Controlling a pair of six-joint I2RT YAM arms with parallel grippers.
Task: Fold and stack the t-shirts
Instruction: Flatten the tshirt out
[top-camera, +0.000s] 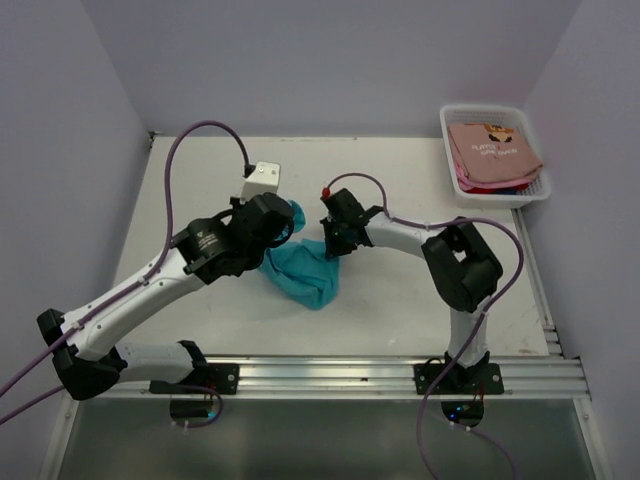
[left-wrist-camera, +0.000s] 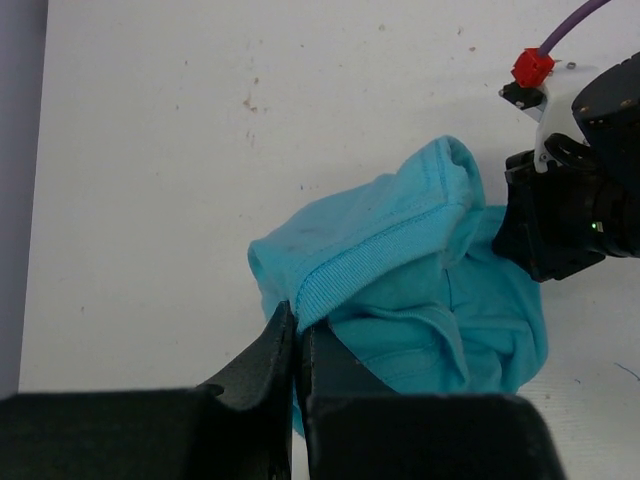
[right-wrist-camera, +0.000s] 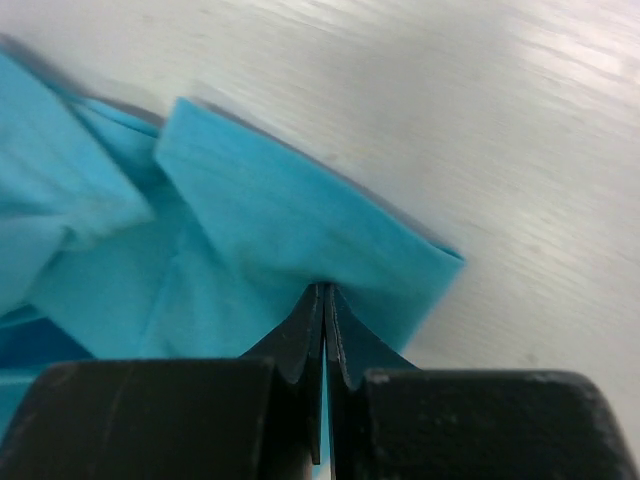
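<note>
A pale, off-white table (top-camera: 410, 175) fills the floor of a narrow booth, closed in by a plain back wall (top-camera: 330, 60), a left wall (top-camera: 60, 150) and a right wall (top-camera: 600, 120), all matte and tinted faintly lavender. The light is soft and even, casting only weak shadows. Seen close from the left wrist, the tabletop carries small brownish specks (left-wrist-camera: 250, 100). An aluminium rail (top-camera: 330, 375) runs along the near edge, with a dull grey-green surface (top-camera: 330, 440) below it. A white plastic basket (top-camera: 497, 201) stands at the far right corner.
</note>
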